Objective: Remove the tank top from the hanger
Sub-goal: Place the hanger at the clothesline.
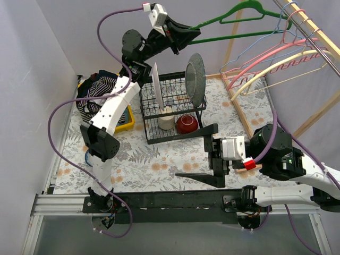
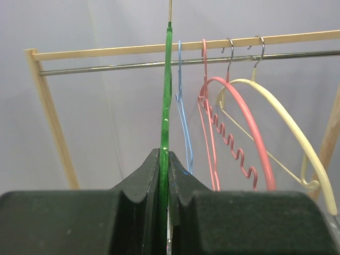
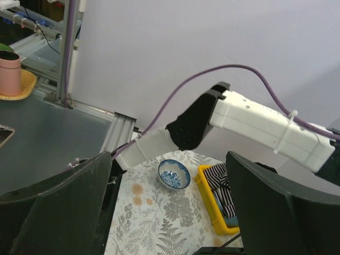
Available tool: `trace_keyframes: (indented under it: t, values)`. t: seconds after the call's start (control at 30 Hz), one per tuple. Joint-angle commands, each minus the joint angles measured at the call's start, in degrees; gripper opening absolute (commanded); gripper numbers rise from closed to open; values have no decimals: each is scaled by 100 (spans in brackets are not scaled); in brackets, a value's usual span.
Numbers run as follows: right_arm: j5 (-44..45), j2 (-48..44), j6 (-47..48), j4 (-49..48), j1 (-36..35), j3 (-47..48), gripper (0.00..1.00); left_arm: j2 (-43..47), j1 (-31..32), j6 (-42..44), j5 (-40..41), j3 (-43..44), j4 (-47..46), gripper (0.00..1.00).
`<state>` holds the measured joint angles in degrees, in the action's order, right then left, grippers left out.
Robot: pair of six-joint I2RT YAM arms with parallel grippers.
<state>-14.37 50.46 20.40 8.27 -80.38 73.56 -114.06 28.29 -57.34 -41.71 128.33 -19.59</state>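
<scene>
The striped black-and-white tank top (image 1: pixel 95 93) lies bunched in a yellow bin (image 1: pixel 127 125) at the far left of the table, off the hanger. It also shows in the right wrist view (image 3: pixel 223 180). My left gripper (image 1: pixel 187 35) is raised high and shut on the bare green hanger (image 1: pixel 220 16), whose hook reaches toward the rack rod (image 1: pixel 313 37). In the left wrist view the hanger (image 2: pixel 167 95) runs straight up from between the closed fingers of my left gripper (image 2: pixel 164 159). My right gripper (image 1: pixel 199 154) is open and empty above the table's front middle.
A black dish rack (image 1: pixel 172 106) with plates, a red bowl (image 1: pixel 187 124) and a white cup (image 1: pixel 166 122) stands mid-table. Blue, pink and yellow hangers (image 2: pixel 234 117) hang on the wooden clothes rack at right. A blue-patterned bowl (image 3: pixel 174 173) sits by the left arm's base.
</scene>
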Motion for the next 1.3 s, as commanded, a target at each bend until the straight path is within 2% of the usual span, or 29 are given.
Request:
trace_keyframes:
  t: [0.0, 0.2, 0.37, 0.53, 0.8, 1.0, 1.13, 1.27]
  values:
    - [-189, -167, -212, -186, -22, -149, 95, -388, 185, 101, 269, 728, 53, 0]
    - [-320, -431, -388, -247, -22, -456, 95, -591, 492, 285, 532, 675, -404, 0]
    - [-408, -405, -414, -98, -22, -562, 95, -942, 563, 66, 577, 1149, -624, 0]
    - [-479, -458, -502, -159, -22, -755, 95, -1065, 616, 13, 656, 1124, -896, 0]
    - [-514, -510, -538, -186, -22, -817, 95, -1154, 748, 276, 726, 1106, -765, 0]
    - [-488, -625, -573, -194, -22, -852, 95, -1048, 757, 443, 866, 782, -642, 0]
    - [-470, -669, -572, -177, -22, -861, 95, -1206, 757, 540, 1051, 982, -554, 0]
    - [-470, -686, -573, -142, -22, -887, 95, -1346, 774, 470, 1200, 983, -852, 0]
